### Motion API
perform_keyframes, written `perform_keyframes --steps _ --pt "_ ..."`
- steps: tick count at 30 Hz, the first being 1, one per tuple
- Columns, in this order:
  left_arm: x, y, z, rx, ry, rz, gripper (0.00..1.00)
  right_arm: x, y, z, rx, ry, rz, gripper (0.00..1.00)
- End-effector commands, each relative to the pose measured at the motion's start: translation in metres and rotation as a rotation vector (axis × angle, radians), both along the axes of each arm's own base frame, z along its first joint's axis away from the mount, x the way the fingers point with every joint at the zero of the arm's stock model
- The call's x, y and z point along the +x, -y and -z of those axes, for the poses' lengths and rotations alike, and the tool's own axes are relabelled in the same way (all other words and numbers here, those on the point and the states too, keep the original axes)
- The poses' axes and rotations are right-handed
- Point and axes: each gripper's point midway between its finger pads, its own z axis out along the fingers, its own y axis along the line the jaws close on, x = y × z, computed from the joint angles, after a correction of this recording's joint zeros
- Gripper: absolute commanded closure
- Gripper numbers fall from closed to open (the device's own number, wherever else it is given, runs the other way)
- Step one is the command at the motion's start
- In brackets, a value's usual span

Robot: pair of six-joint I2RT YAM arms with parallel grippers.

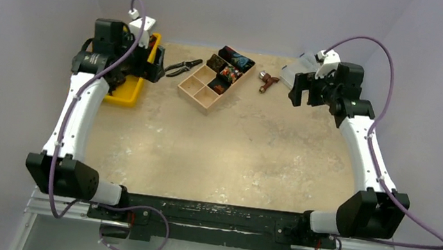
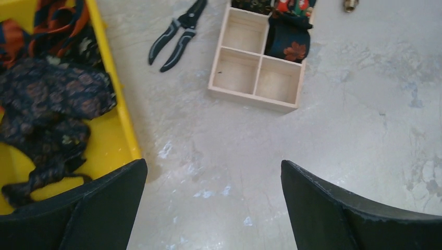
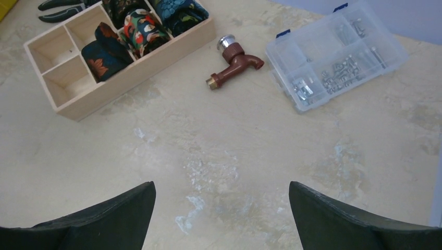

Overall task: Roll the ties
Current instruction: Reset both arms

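A robotics lab test cell: plain pale walls [image 1: 26,15] box in a scuffed table [image 1: 221,157]; a left arm [image 1: 77,119] and a right arm [image 1: 364,150] bolted to a dark rail [image 1: 213,214] at the near edge, trailing purple cables [image 1: 392,73]; at the far side, unrelated props: pliers [image 1: 182,67], a tap [image 1: 268,82], a screw organiser [image 3: 336,52], ties [image 2: 52,88] in a yellow tray [image 2: 112,140].

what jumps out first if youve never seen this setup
The bright yellow plastic tray at the table's far left catches the eye first, with a loose heap of dark patterned fabric neckties in it. Next comes the pale wooden divided box at the far middle, rolled colourful ties filling some compartments, three empty. Right of it lie a brown tap fitting and a clear plastic screw organiser.
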Motion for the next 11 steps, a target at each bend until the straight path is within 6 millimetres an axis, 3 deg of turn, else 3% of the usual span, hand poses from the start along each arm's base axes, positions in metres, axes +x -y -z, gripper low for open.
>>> perform_keyframes --steps 1,6,11 --pt "-0.040 -0.036 0.043 -0.026 -0.154 -0.128 0.00 -0.026 -0.006 0.013 0.047 -0.031 -0.049 0.02" --pt "-0.064 -0.044 0.068 -0.012 -0.185 -0.174 0.00 -0.059 0.004 0.034 0.002 -0.082 -0.035 0.02" --pt "-0.070 -0.040 0.073 -0.033 -0.181 -0.166 0.00 -0.073 0.020 0.044 -0.088 -0.102 -0.002 0.02"
